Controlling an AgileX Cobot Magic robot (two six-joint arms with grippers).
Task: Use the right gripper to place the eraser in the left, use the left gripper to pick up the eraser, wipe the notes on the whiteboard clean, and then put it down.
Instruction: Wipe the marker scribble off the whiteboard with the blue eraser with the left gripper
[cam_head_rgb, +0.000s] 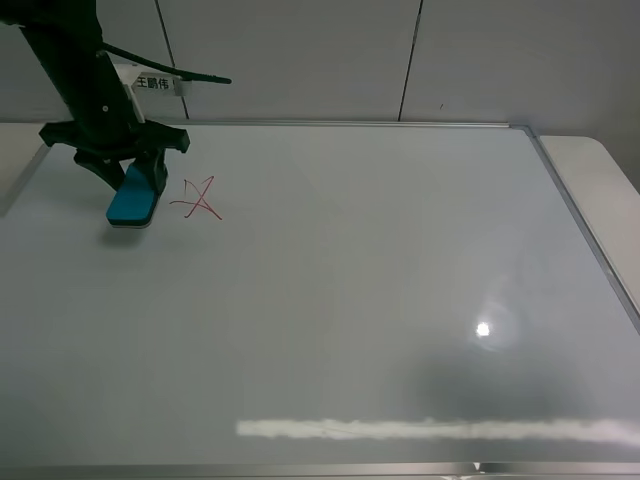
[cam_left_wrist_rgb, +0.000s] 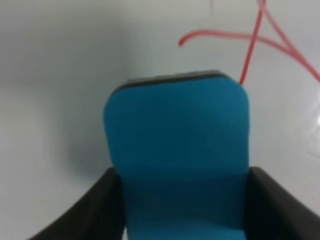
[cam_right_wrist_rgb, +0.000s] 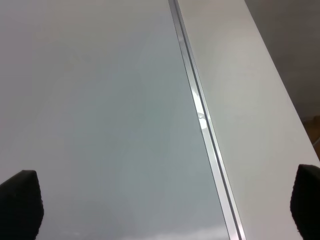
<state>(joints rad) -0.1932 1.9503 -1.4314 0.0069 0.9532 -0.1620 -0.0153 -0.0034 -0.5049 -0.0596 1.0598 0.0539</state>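
Observation:
The teal-blue eraser (cam_head_rgb: 132, 200) (cam_left_wrist_rgb: 175, 135) sits between the black jaws of my left gripper (cam_head_rgb: 136, 178) (cam_left_wrist_rgb: 185, 212), which is shut on it. It is low over the whiteboard (cam_head_rgb: 350, 300) (cam_left_wrist_rgb: 50, 75) near the far left corner; I cannot tell whether its dark felt touches the board. The red notes (cam_head_rgb: 200, 198) (cam_left_wrist_rgb: 260, 40) lie just to the right of the eraser, apart from it. My right gripper (cam_right_wrist_rgb: 162, 205) does not show in the exterior high view. Its wrist view shows two fingertips (cam_right_wrist_rgb: 20, 205) far apart with nothing between them, above the board's right edge.
The board's silver frame (cam_right_wrist_rgb: 200, 115) (cam_head_rgb: 580, 220) runs along the right side, with a pale tabletop (cam_right_wrist_rgb: 250, 100) (cam_head_rgb: 600, 170) beyond it. A lamp glare (cam_head_rgb: 483, 329) and a bright streak (cam_head_rgb: 430, 430) reflect on the near part of the board. A grey wall stands behind.

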